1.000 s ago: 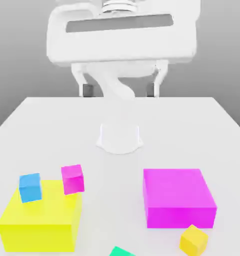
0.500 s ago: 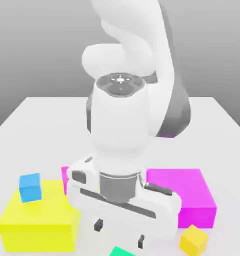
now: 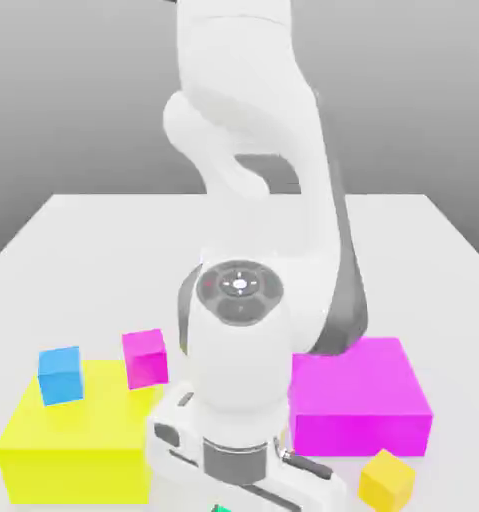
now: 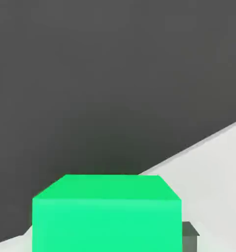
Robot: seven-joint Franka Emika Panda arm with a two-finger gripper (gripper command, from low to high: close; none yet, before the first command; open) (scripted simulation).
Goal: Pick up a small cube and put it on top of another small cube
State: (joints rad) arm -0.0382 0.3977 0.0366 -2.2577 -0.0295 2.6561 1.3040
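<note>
The small green cube (image 4: 106,214) looms close in the hand view, resting on the white table. A sliver of the green cube (image 3: 220,508) peeks out at the exterior view's bottom edge, under my hand. My gripper (image 3: 241,498) is low over it and open; one grey fingertip (image 4: 190,236) shows just beside the cube's side face, the other is hidden. The small magenta cube (image 3: 145,357) stands on the big yellow block, to the exterior view's left of my arm.
A big yellow block (image 3: 78,440) carries a small blue cube (image 3: 60,374). A large flat magenta block (image 3: 368,395) lies at the exterior view's right, with a small yellow cube (image 3: 387,478) in front of it. The white table (image 3: 103,250) extends behind.
The arm swung down from high at the back to the front of the table. In the last half second the hand sank further onto the green cube, uncovering the small magenta cube.
</note>
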